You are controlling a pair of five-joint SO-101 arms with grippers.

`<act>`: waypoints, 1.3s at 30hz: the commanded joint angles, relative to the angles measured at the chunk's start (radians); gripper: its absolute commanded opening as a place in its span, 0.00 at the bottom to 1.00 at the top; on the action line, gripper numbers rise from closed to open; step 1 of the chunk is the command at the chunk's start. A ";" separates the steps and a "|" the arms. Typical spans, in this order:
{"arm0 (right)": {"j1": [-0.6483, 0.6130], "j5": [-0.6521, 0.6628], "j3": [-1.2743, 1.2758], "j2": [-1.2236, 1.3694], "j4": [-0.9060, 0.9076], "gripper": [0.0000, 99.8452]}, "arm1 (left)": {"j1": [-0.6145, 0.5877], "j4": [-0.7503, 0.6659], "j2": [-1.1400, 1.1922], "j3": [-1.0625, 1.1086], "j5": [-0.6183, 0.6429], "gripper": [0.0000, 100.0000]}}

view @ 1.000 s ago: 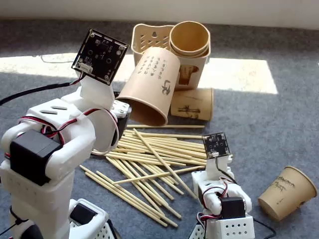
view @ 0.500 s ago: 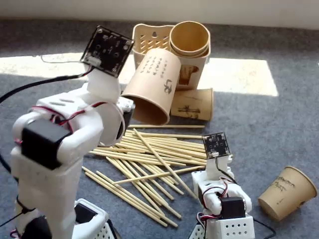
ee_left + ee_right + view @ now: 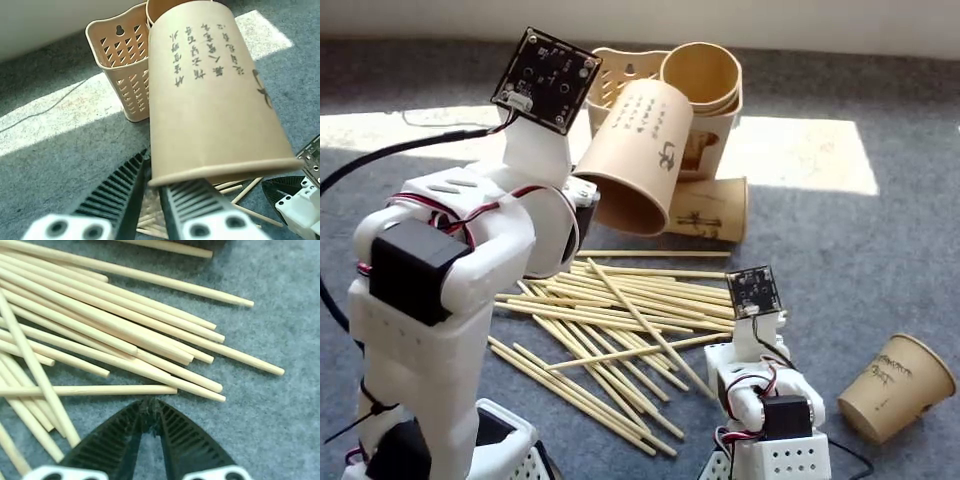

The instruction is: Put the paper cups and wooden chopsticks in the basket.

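Cup carry in hand: your left gripper clamps a paper cup by its rim, tilted just before the basket; next, lift it over the basket's mouth and release; your right gripper, closed and empty, rests beside the chopsticks before the basket.

Three cameras covering one grey surface from above and from both wrists.
The high camera is looking down from behind the two arms, taking in the basket and the chopsticks. The left wrist camera is sitting just behind the left gripper, facing the basket, with a paper cup close before its lens. The right wrist camera is hanging low, looking down past the right gripper at the same chopsticks from very near.
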 commanded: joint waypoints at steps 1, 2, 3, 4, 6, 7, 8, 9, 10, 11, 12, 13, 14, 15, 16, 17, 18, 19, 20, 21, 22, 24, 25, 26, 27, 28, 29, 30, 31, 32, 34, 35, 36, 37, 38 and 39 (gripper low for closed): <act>-0.012 -0.008 0.119 -0.016 0.001 0.01 | 0.010 -0.058 0.016 -0.033 0.002 0.01; -0.012 -0.008 0.119 -0.016 0.001 0.01 | 0.010 -0.069 0.035 -0.036 0.002 0.01; -0.012 -0.008 0.119 -0.016 0.001 0.01 | 0.012 -0.078 0.058 -0.039 0.002 0.01; -0.012 -0.008 0.119 -0.016 0.001 0.01 | 0.012 -0.092 0.085 -0.041 0.002 0.01; -0.012 -0.008 0.119 -0.016 0.001 0.01 | 0.012 -0.124 0.145 -0.041 0.002 0.01; -0.012 -0.008 0.119 -0.016 0.001 0.01 | 0.012 -0.143 0.168 -0.041 0.002 0.01; -0.012 -0.008 0.119 -0.016 0.001 0.01 | 0.010 -0.166 0.194 -0.042 0.002 0.01; -0.012 -0.008 0.119 -0.016 0.001 0.01 | 0.008 -0.190 0.209 -0.042 0.002 0.01; -0.012 -0.008 0.119 -0.016 0.001 0.01 | 0.008 -0.215 0.219 -0.042 0.002 0.01; -0.012 -0.008 0.119 -0.016 0.001 0.01 | 0.008 -0.242 0.223 -0.042 0.002 0.01; -0.012 -0.008 0.119 -0.016 0.001 0.01 | 0.008 -0.272 0.226 -0.042 0.002 0.01; -0.012 -0.008 0.119 -0.016 0.001 0.01 | 0.008 -0.298 0.228 -0.042 0.002 0.01; -0.012 -0.008 0.119 -0.016 0.001 0.01 | 0.010 -0.319 0.229 -0.041 0.002 0.01; -0.012 -0.008 0.119 -0.016 0.001 0.01 | 0.010 -0.344 0.229 -0.038 0.002 0.01; -0.012 -0.008 0.119 -0.016 0.001 0.01 | 0.008 -0.361 0.231 -0.036 0.002 0.01; -0.012 -0.008 0.119 -0.016 0.001 0.01 | 0.008 -0.376 0.231 -0.035 0.002 0.01; -0.012 -0.008 0.119 -0.016 0.001 0.01 | 0.007 -0.387 0.234 -0.035 0.002 0.01; -0.012 -0.008 0.119 -0.016 0.001 0.01 | 0.007 -0.391 0.248 -0.041 0.002 0.01; -0.012 -0.008 0.119 -0.016 0.001 0.01 | 0.007 -0.393 0.263 -0.044 0.002 0.01; -0.012 -0.008 0.119 -0.016 0.001 0.01 | 0.007 -0.405 0.283 -0.044 0.002 0.01; -0.012 -0.008 0.119 -0.016 0.001 0.01 | 0.007 -0.419 0.305 -0.044 0.002 0.01; -0.012 -0.008 0.119 -0.016 0.001 0.01 | 0.001 -0.440 0.346 -0.044 0.000 0.01; -0.012 -0.008 0.119 -0.016 0.001 0.01 | -0.008 -0.450 0.360 -0.044 0.000 0.01; -0.012 -0.008 0.119 -0.016 0.001 0.01 | -0.013 -0.460 0.375 -0.045 0.000 0.01; -0.012 -0.008 0.119 -0.016 0.001 0.01 | -0.018 -0.471 0.387 -0.050 0.000 0.01; -0.012 -0.008 0.119 -0.016 0.001 0.01 | -0.022 -0.474 0.400 -0.064 0.000 0.01; -0.012 -0.008 0.119 -0.016 0.001 0.01 | -0.028 -0.476 0.412 -0.081 0.000 0.01; -0.012 -0.008 0.119 -0.016 0.001 0.01 | -0.033 -0.476 0.421 -0.099 0.000 0.03; -0.012 -0.008 0.119 -0.016 0.001 0.01 | -0.033 -0.476 0.432 -0.113 0.002 0.05; -0.012 -0.008 0.119 -0.016 0.001 0.01 | -0.033 -0.474 0.443 -0.127 0.002 0.08; -0.012 -0.008 0.119 -0.016 0.001 0.01 | -0.033 -0.471 0.464 -0.154 0.006 0.15; -0.012 -0.008 0.119 -0.016 0.001 0.01 | -0.033 -0.470 0.473 -0.165 0.006 0.17; -0.012 -0.008 0.119 -0.016 0.001 0.01 | -0.033 -0.470 0.483 -0.174 0.008 0.19; -0.012 -0.008 0.119 -0.016 0.001 0.01 | -0.035 -0.473 0.489 -0.183 0.008 0.19; -0.012 -0.008 0.119 -0.016 0.001 0.01 | -0.035 -0.474 0.496 -0.191 0.008 0.19; -0.012 -0.008 0.119 -0.016 0.001 0.01 | -0.041 -0.476 0.503 -0.202 0.008 0.18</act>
